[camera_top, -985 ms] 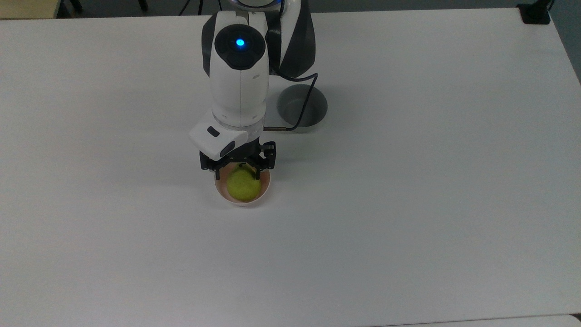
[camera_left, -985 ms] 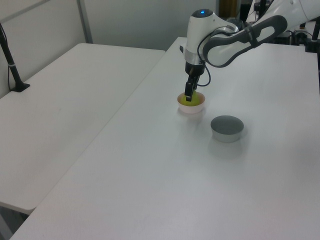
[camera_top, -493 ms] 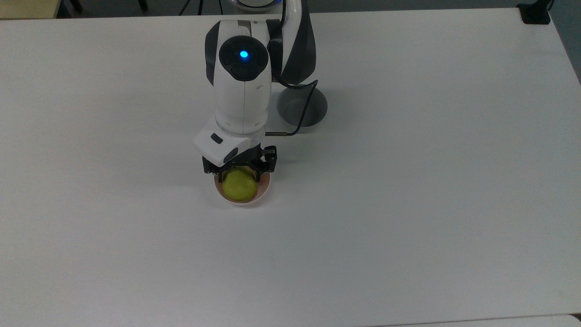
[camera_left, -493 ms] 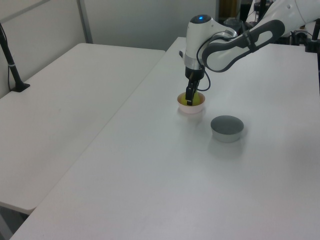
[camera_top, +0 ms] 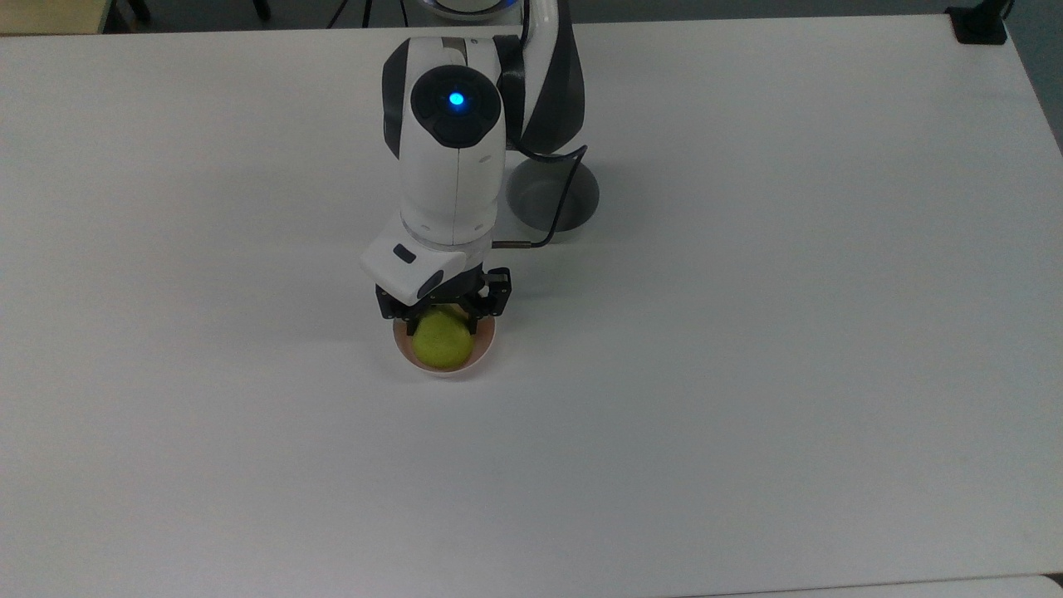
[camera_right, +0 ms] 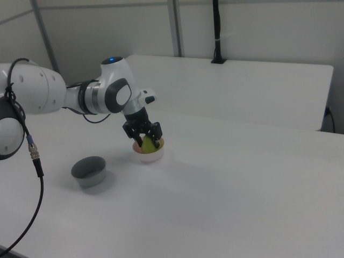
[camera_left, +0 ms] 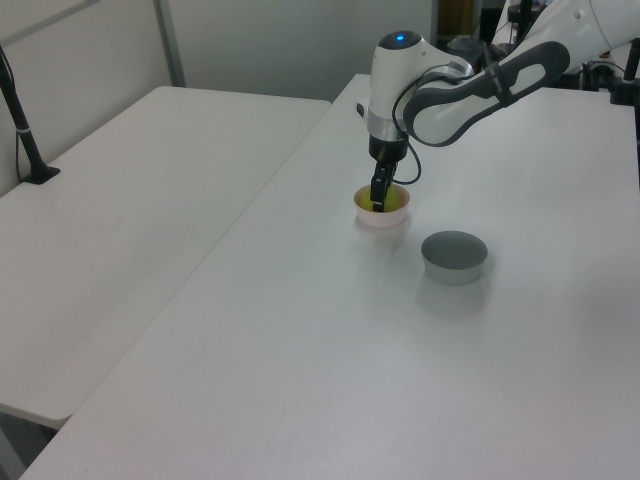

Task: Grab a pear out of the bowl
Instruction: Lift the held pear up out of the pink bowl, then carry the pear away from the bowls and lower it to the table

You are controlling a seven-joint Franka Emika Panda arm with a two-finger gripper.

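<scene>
Grasping step: pear (camera_top: 443, 343) sits in pink bowl (camera_top: 487, 349) on counter (camera_top: 747, 374); gripper (camera_top: 441, 317) low over it, fingers straddling its upper part, clamped on it. Advice: lift straight. Grey bowl (camera_top: 552, 198) well apart.

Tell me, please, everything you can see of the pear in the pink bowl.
The pear is yellow-green, rounded and matte. It sits inside the pale pink bowl, filling most of it and rising above the rim. The tool is over its far end in the top view, one dark finger on either side. The right view shows the fingers straddling its top.
</scene>
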